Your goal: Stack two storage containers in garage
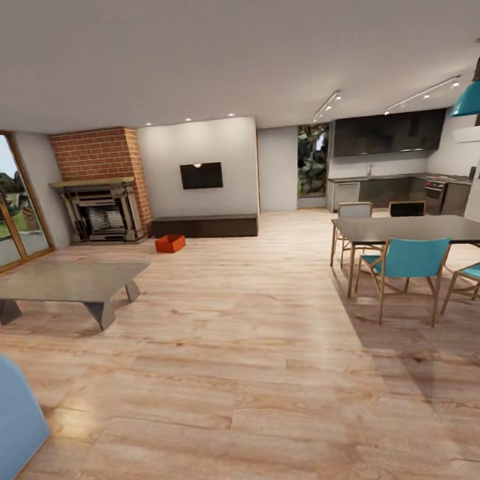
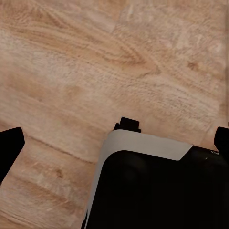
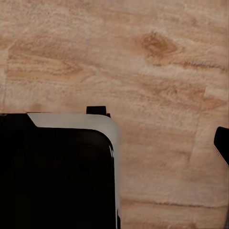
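I am in the living room with its pale wood-plank flooring [image 1: 249,355] and a black wall TV [image 1: 201,176]. One orange-red open-top storage container [image 1: 169,243] sits on the planks far ahead, in front of the low dark bench [image 1: 204,226] under the TV. The second container, the garage and its concrete floor are out of view. My left gripper [image 2: 115,143] hangs open over the planks, one fingertip [image 2: 9,148] at each side with nothing between. My right gripper [image 3: 114,148] also looks open and empty; one fingertip [image 3: 222,145] shows.
A low grey coffee table [image 1: 66,284] stands at the left, a blue sofa corner [image 1: 12,417] near left. A dining table [image 1: 420,229] with teal chairs [image 1: 408,263] is at the right. A brick fireplace [image 1: 103,200] is at the far left. My black base [image 2: 157,191] shows under both wrists.
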You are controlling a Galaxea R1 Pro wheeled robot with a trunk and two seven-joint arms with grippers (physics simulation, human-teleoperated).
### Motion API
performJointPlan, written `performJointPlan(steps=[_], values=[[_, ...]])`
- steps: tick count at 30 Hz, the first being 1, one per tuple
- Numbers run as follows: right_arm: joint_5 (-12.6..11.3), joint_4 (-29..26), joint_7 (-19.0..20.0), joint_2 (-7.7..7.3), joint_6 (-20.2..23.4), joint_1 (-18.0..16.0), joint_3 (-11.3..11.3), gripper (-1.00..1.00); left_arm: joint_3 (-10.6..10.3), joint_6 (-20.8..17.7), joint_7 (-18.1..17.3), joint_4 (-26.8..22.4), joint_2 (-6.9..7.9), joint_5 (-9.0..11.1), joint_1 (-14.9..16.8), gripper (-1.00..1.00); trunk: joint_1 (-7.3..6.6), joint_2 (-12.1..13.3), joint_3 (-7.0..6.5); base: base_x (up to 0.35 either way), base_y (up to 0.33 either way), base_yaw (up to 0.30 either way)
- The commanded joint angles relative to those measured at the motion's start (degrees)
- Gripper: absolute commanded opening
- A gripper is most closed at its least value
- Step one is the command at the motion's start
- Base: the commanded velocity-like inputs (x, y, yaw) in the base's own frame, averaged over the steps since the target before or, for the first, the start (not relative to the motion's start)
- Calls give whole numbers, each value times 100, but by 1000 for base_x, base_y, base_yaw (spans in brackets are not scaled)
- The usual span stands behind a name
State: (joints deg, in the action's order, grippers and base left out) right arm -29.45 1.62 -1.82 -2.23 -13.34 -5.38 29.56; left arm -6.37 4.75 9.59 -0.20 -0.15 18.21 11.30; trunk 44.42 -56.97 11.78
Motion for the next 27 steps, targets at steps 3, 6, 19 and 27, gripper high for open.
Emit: performJointPlan(steps=[3,6,19,27], values=[[-35,19,-3,3,-22,-7,50,100,-49,17,16,3,-2,51,4,100,4,-4,7,323,0,0],[-34,17,-3,3,-15,-8,50,100,-49,17,16,3,-3,51,4,100,4,-4,7,323,0,0],[-34,19,-4,3,-26,-7,44,100,-49,9,16,3,3,51,4,100,4,-4,7,323,0,0],[-34,18,-11,5,-3,-7,49,100,-49,8,16,3,6,51,4,100,4,-4,7,323,0,0]])
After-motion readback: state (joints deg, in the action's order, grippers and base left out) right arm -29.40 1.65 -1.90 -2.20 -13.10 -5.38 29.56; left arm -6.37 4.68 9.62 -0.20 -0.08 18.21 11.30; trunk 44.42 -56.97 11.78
